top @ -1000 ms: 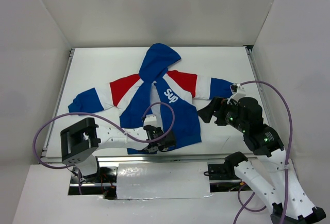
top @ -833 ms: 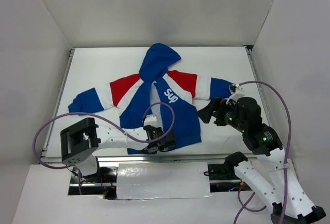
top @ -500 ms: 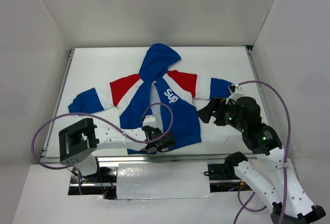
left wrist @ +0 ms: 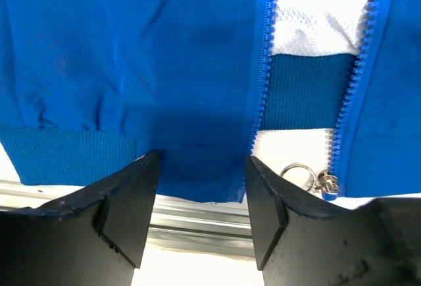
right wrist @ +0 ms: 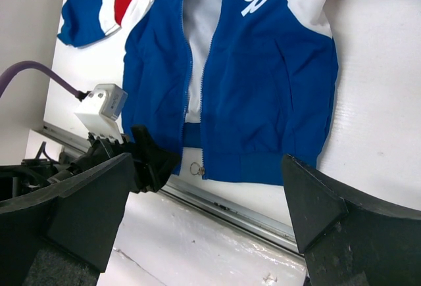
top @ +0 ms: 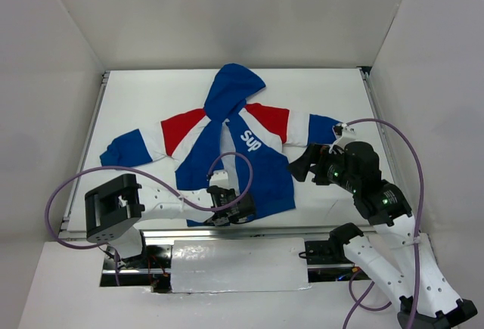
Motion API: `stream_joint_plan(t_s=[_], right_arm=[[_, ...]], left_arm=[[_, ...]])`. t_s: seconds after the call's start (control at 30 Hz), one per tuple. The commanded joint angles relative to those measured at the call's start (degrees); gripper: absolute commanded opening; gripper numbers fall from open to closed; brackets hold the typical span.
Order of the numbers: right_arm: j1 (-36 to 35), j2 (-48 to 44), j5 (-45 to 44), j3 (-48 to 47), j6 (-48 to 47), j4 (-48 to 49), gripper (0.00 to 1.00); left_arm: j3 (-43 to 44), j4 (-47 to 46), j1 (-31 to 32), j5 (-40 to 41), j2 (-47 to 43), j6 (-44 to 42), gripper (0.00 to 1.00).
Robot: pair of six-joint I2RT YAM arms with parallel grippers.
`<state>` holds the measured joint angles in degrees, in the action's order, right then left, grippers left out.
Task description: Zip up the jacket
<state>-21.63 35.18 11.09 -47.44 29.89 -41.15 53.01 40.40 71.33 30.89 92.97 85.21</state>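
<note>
the small royal-blue hooded zip jacket (top: 234, 147) with red and white bands is lying flat and unzipped in the middle of the white worktop (top: 318, 94), its hem toward the near edge. the left gripper (left wrist: 200, 187) is sitting at that hem, fingers apart, with one blue front panel's corner between them and a small metal ring pull (left wrist: 299, 173) just beside. the right gripper (top: 301, 166) is hovering toward the right edge, fingers spread wide.

Soft cloth, hard plastic, a glint of metal.
The jacket (top: 242, 155) is smooth blue cloth, faintly sheened, with a ribbed knit hem (left wrist: 66, 154), white mesh lining (left wrist: 316, 33), plastic zip teeth (left wrist: 262, 69); beside the hem a shiny metal ring (left wrist: 297, 171); the left gripper (left wrist: 202, 161) shows matt black plastic fingers (left wrist: 128, 204).
</note>
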Motion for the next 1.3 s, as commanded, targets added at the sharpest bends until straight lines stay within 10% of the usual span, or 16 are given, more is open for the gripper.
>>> stream_joint_plan(t_s=[0.0, 0.43, 0.87, 1.27], right_arm=[[-0.61, 0.42, 0.25, 0.33, -1.32, 3.0, 1.0], [-0.87, 0.77, 0.42, 0.86, -1.41, 3.18, 1.0], [-1.31, 1.82, 1.21, 0.86, -1.76, 3.79, 1.0], [-1.58, 2.26, 1.12, 1.47, -1.85, 4.05, 1.0]], left_arm=[[-0.63, -0.68, -0.14, -0.66, 0.72, -1.19, 0.66], [-4.76, -7.61, -0.75, -4.26, 3.18, -2.24, 0.31], [-2.57, -3.23, -0.84, 0.29, -2.87, -2.86, 0.53], [-1.51, 3.9, 1.09, 3.03, -5.61, 0.14, 0.54]])
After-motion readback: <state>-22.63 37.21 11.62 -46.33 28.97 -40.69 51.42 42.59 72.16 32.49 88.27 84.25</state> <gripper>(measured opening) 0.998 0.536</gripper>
